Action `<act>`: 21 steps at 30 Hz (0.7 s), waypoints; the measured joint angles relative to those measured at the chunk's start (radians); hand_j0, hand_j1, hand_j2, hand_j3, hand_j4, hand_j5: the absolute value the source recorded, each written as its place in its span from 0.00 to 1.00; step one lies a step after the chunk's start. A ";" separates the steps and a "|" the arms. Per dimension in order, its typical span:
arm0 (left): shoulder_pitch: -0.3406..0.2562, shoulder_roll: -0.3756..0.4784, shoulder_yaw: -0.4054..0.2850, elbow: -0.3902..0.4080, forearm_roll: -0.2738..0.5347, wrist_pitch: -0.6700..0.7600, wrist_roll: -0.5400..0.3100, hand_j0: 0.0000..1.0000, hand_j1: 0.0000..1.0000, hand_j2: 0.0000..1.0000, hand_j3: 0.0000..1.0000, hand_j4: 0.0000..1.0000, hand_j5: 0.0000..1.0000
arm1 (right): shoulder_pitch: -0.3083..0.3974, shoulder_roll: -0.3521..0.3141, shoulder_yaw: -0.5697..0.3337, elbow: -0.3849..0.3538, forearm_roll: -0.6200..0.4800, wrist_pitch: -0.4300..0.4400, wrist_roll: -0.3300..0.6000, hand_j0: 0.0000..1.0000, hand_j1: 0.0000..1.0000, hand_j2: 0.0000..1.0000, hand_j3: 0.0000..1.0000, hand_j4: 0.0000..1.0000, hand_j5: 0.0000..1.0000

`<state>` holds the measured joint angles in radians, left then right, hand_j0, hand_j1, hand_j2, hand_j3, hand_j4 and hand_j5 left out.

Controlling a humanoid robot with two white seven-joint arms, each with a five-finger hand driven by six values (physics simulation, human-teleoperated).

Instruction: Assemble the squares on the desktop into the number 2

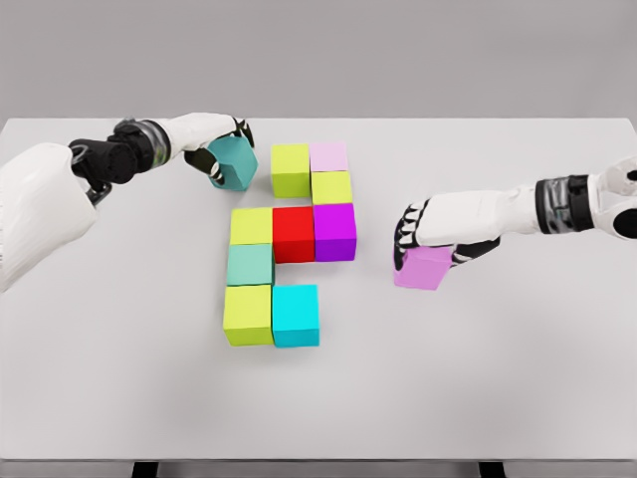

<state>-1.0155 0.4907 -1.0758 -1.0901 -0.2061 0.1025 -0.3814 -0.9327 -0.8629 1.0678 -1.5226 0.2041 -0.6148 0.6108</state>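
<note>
Filling last 2 gaps in the "2": left hand [221,139] clamped on teal cube [235,162] just left of far row, right hand [430,231] clamped on pink cube [423,267] right of cluster; next prob. seat teal top-left, pink btm-right beside cyan cube [296,315].

Bright, even, diffuse light from above; soft faint shadows under cubes on desk [498,378]; no glare; slight overall softness.

A pale grey table [557,398] fills most of the view, its far edge running straight across near the top. Beyond it stands a plain grey wall [398,50], evenly lit. Dark table legs [144,469] peek out below the near edge.
</note>
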 measured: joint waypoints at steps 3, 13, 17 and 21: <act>0.000 -0.008 0.000 0.001 0.000 0.026 0.003 0.46 0.46 0.46 0.46 0.46 0.46 | 0.029 -0.016 0.017 -0.024 -0.016 0.000 0.000 0.62 0.62 0.62 0.62 0.62 0.62; 0.002 -0.025 0.000 -0.003 0.004 0.061 0.007 0.49 0.49 0.49 0.49 0.49 0.49 | 0.035 -0.014 0.037 -0.089 -0.044 0.001 0.000 0.62 0.62 0.62 0.62 0.62 0.62; 0.003 -0.025 0.000 -0.002 0.004 0.062 0.017 0.75 0.75 0.75 0.75 0.75 0.75 | 0.035 -0.006 0.037 -0.109 -0.044 0.001 0.000 0.62 0.62 0.62 0.62 0.62 0.62; 0.003 -0.024 0.000 0.001 0.001 0.063 0.028 0.83 0.83 0.83 0.83 0.83 0.83 | 0.037 0.018 0.037 -0.114 -0.045 0.001 0.000 0.62 0.62 0.62 0.62 0.62 0.62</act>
<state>-1.0124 0.4670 -1.0761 -1.0887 -0.2056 0.1659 -0.3538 -0.8958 -0.8446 1.1050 -1.6361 0.1592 -0.6141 0.6105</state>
